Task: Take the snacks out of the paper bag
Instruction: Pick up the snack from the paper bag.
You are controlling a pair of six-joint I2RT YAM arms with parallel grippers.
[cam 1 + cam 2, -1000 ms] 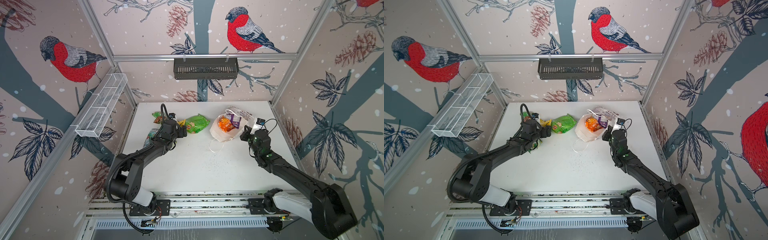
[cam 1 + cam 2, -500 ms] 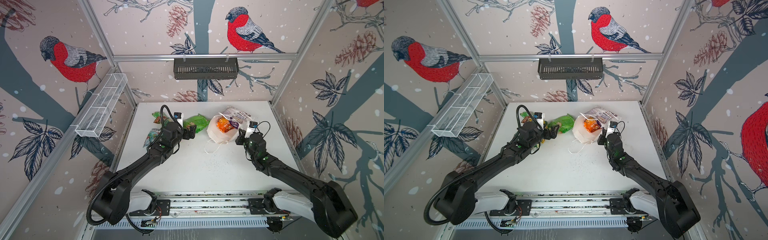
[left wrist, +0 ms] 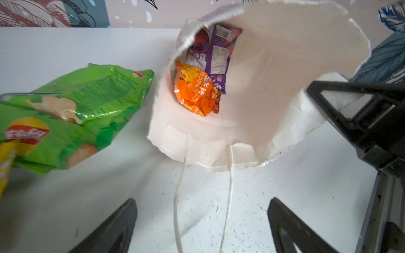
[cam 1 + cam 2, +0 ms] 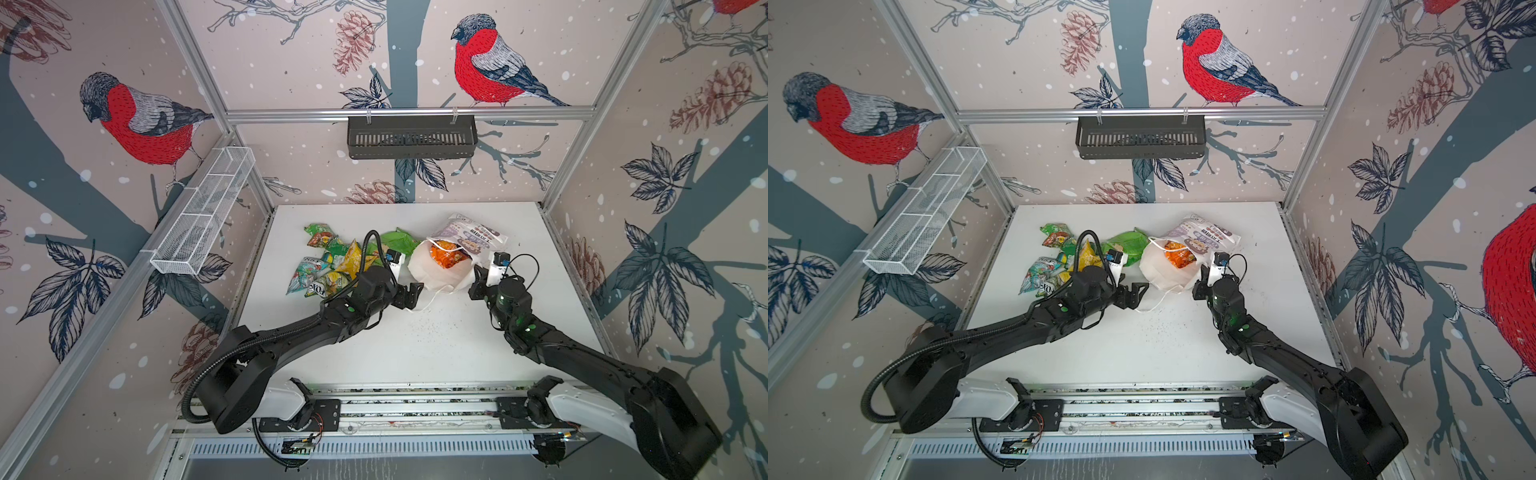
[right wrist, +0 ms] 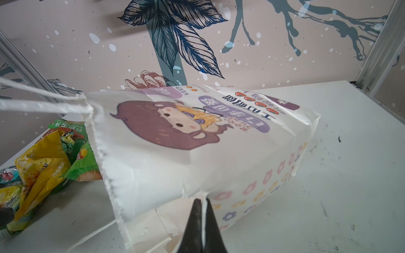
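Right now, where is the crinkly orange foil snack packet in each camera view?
In a top view: orange foil snack packet inside the white paper bag.
In a top view: the packet, likewise.
Left wrist: in the bag, beside a purple packet.
Right wrist: not in it.
Shared landmark: the bag.

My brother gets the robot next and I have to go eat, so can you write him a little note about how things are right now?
Left tool: open and empty, facing the mouth of the paper bag.
Right tool: shut on the paper bag's edge near its mouth.
The bag lies on its side on the table, mouth open.
Done: a big green packet and a pile of packets lie out on the table beside the bag.
Left: an orange packet and a purple packet are inside. Anything deeper is hidden.
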